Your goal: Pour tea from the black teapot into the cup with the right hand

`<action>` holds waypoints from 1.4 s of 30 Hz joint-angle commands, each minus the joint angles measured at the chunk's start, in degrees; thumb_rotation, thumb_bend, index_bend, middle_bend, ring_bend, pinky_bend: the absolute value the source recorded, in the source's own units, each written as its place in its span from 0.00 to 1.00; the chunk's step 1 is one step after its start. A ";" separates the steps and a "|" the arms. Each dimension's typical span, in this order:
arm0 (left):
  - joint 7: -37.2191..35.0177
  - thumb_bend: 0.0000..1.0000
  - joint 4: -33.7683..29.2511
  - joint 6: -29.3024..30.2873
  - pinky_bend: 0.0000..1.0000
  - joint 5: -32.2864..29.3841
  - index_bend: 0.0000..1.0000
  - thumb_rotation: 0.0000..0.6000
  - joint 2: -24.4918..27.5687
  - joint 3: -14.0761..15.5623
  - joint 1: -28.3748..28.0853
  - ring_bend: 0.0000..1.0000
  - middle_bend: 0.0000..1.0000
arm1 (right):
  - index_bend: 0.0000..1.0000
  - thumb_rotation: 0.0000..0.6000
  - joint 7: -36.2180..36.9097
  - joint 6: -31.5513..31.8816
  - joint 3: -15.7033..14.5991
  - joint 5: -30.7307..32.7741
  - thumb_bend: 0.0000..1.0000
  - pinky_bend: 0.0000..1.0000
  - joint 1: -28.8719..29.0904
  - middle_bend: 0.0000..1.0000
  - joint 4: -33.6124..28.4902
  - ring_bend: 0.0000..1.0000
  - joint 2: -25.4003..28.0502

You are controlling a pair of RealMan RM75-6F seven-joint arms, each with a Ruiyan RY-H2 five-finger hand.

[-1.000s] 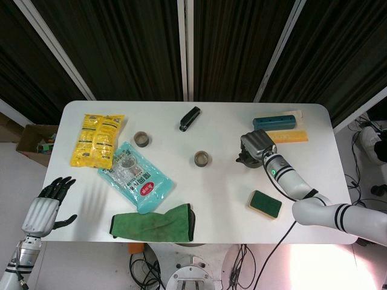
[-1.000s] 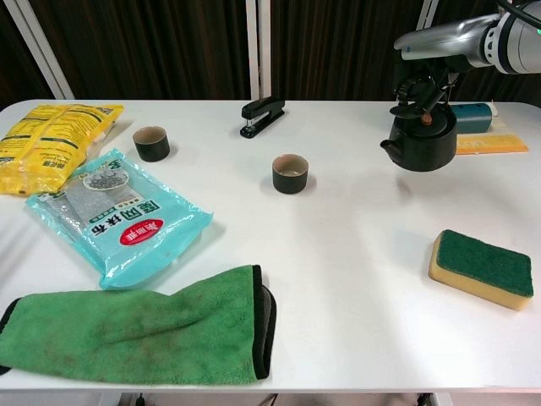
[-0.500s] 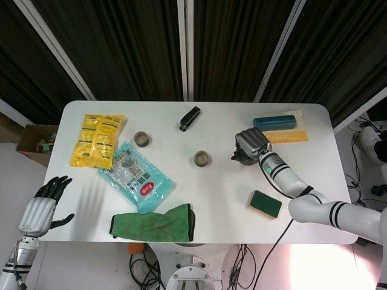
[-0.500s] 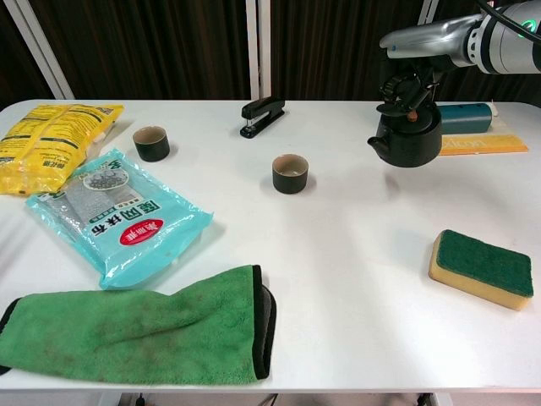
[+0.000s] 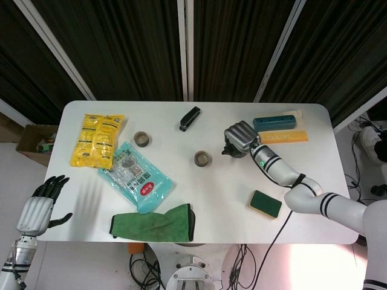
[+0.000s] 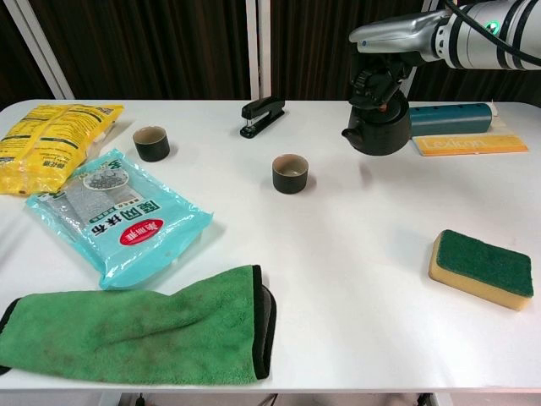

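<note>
My right hand (image 5: 239, 135) grips the black teapot (image 6: 377, 131) from above by its handle and carries it above the table, spout pointing left. In the head view the teapot (image 5: 230, 148) peeks out beneath the hand. A dark cup (image 5: 202, 159) (image 6: 290, 172) with a pale inside stands on the table, left of and nearer than the teapot. A second dark cup (image 5: 141, 139) (image 6: 151, 143) stands further left, near the packets. My left hand (image 5: 41, 204) hangs open off the table's left front corner, holding nothing.
A black stapler (image 6: 262, 115) lies at the back centre. A teal case (image 6: 450, 118) and a yellow ruler box (image 6: 470, 145) lie right of the teapot. A sponge (image 6: 482, 268) lies front right. A green cloth (image 6: 144, 329), teal packet (image 6: 114, 213) and yellow packet (image 6: 49, 143) fill the left.
The right hand has carried the teapot leftward and away from me, closer to the middle cup. The left hand has shifted slightly.
</note>
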 commanded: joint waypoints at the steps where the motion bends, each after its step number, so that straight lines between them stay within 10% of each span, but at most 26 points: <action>1: -0.06 0.13 0.04 -0.15 0.23 -0.09 0.12 1.00 0.04 -0.01 -0.01 0.08 0.09 | 1.00 0.89 3.18 -0.69 0.19 -3.11 0.43 0.63 1.09 1.00 3.66 0.90 -2.70; 22: -3.50 0.13 2.69 0.10 0.23 -1.15 0.12 1.00 0.16 -0.16 0.91 0.08 0.09 | 1.00 0.92 11.50 -2.21 -0.17 -9.85 0.43 0.63 6.20 1.00 18.35 0.90 -14.35; 42: -5.76 0.13 4.79 0.50 0.23 -0.99 0.12 1.00 -0.51 -0.20 1.30 0.08 0.09 | 1.00 0.92 6.39 -3.66 0.16 -8.68 0.43 0.63 7.59 1.00 18.33 0.90 -14.78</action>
